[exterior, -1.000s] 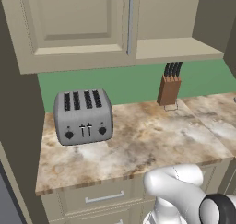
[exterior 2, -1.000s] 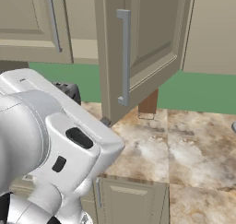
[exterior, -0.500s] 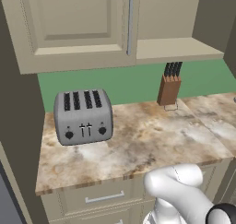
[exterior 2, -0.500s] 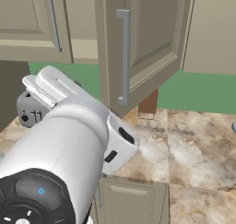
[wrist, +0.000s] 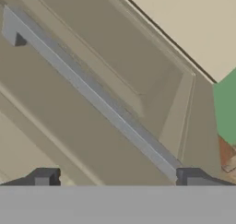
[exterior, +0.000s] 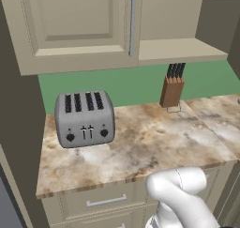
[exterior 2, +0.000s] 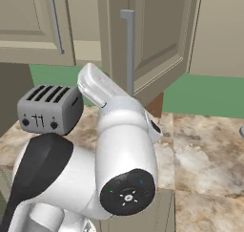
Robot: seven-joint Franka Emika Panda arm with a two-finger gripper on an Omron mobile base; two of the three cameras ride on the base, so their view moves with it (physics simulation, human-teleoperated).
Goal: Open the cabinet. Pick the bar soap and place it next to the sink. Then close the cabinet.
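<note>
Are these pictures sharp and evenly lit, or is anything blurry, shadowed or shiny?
Left base view: soft even light, a faint shadow beside the toaster, dull sheen on the counter. Right base view: the white arm looms large and close, slightly soft. Hand view: the cabinet door's handle runs diagonally, edges a little blurred; no glare.

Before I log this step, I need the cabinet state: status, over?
Hand open, empty, facing the door handle. Cabinet door swung partly open. Soap unseen. Toaster and knife block on the counter.
</note>
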